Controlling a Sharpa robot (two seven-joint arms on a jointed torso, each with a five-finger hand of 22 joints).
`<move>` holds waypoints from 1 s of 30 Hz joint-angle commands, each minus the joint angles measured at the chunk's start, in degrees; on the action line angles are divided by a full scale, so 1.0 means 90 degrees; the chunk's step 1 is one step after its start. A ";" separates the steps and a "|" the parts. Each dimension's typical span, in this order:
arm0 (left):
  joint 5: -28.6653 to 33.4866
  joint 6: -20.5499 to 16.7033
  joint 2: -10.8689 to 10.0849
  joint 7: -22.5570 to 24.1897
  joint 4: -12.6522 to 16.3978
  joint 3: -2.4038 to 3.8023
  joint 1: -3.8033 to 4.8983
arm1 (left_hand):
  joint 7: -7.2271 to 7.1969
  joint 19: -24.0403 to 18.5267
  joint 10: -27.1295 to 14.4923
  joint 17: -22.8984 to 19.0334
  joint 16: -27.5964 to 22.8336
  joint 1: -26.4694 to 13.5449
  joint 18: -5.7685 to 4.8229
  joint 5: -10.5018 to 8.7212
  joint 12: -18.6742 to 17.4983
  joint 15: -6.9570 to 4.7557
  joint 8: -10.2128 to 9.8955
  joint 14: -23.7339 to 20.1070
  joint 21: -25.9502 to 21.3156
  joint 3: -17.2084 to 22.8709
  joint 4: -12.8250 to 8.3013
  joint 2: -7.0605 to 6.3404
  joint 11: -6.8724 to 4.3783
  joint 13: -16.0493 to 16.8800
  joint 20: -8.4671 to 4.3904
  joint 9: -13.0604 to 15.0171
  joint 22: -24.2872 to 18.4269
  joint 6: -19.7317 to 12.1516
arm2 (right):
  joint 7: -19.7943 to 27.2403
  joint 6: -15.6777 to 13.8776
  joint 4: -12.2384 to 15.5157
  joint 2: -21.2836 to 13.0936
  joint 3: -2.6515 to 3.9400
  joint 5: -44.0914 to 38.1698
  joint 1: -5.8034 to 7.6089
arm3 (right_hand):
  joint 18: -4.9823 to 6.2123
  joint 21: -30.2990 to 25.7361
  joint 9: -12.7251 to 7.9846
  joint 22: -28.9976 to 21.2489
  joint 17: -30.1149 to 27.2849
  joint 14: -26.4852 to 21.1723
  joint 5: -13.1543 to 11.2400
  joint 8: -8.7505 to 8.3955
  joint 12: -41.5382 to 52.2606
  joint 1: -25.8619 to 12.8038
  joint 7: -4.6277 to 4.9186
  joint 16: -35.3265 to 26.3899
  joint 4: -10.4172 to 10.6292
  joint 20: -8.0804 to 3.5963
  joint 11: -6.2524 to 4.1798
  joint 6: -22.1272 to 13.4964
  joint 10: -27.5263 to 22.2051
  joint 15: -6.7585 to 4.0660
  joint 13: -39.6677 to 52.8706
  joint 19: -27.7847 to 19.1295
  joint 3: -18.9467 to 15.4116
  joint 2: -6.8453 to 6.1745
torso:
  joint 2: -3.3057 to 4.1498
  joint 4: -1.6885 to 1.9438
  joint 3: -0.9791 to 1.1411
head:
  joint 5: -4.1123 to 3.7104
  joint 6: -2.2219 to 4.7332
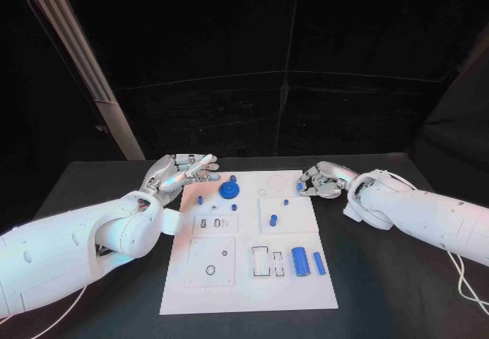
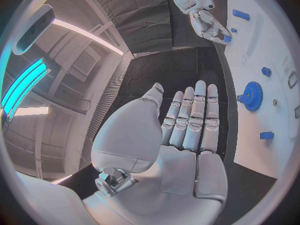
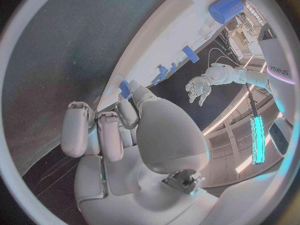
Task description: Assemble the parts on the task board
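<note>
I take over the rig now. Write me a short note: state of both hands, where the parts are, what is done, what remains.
Left hand: open, holds nothing, beside the task board at its far left corner.
Right hand: fingers curled at the board's far right edge, with a small blue part at the fingertips; I cannot tell if it is gripped.
Blue gear sits at the far end of the board; large blue cylinder and thinner blue pin lie near right.
Several outlined slots look unfilled, so most assembly remains.

A black counter (image 1: 387, 282) stands before black curtains (image 1: 306, 78). A pale metal post (image 1: 87, 78) leans at the left. Strip lights (image 2: 25, 82) glow on the ceiling.
</note>
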 commanded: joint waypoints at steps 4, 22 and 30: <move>-0.0044 0.0106 0.0003 0.0003 0.0004 -0.0001 0.0005 | 0.0032 0.0050 0.0000 0.0010 -0.0028 0.0012 0.0043 -0.0008 -0.0035 0.0006 -0.0034 -0.0012 0.0018 0.0010 -0.0034 0.0024 0.0009 -0.0011 -0.0001 -0.0007 -0.0003 0.0012 | -0.0006 0.0018 -0.0023 0.0013 0.0002 -0.0016 0.0009 | -0.0035 -0.0013 0.0005 0.0004 0.0802 0.0458 -0.0030 0.0019 0.0037 -0.0017 0.0013 -0.0008 -0.0004 -0.0009 -0.0021 0.0054 0.0044 -0.0026 0.0005 -0.0018 0.0026 0.0019 | 0.0000 0.0001 0.0000 | 0.0002 -0.0011; -0.0044 0.0099 -0.0039 -0.0014 0.0005 -0.0002 0.0008 | 0.0035 0.0051 -0.0003 0.0012 -0.0032 0.0013 0.0043 -0.0010 -0.0040 0.0007 -0.0039 -0.0014 0.0015 0.0009 -0.0037 0.0028 0.0011 -0.0012 -0.0001 -0.0008 -0.0007 0.0009 | -0.0245 -0.0854 0.0437 -0.0057 0.0007 0.0123 0.0015 | -0.0048 0.0022 0.0016 0.0076 0.0853 0.0472 0.0057 0.0180 0.0145 -0.0065 -0.0120 0.0012 0.0040 -0.0093 -0.0132 0.0387 0.0163 -0.0118 0.0135 0.0021 0.0410 0.0350 | -0.0016 0.0011 -0.0005 | 0.0011 -0.0016; -0.0043 0.0088 -0.0063 -0.0012 -0.0021 -0.0002 0.0020 | 0.0036 0.0051 -0.0002 0.0013 -0.0033 0.0013 0.0043 -0.0010 -0.0041 0.0007 -0.0040 -0.0014 0.0015 0.0009 -0.0038 0.0029 0.0011 -0.0012 -0.0001 -0.0008 -0.0007 0.0009 | -0.0494 -0.0992 0.0995 -0.0040 0.0015 0.0120 0.0058 | -0.0049 0.0024 0.0016 0.0080 0.0859 0.0473 0.0068 0.0184 0.0152 -0.0074 -0.0128 0.0015 0.0040 -0.0098 -0.0138 0.0403 0.0171 -0.0124 0.0144 0.0024 0.0435 0.0355 | -0.0026 0.0024 -0.0022 | 0.0040 -0.0044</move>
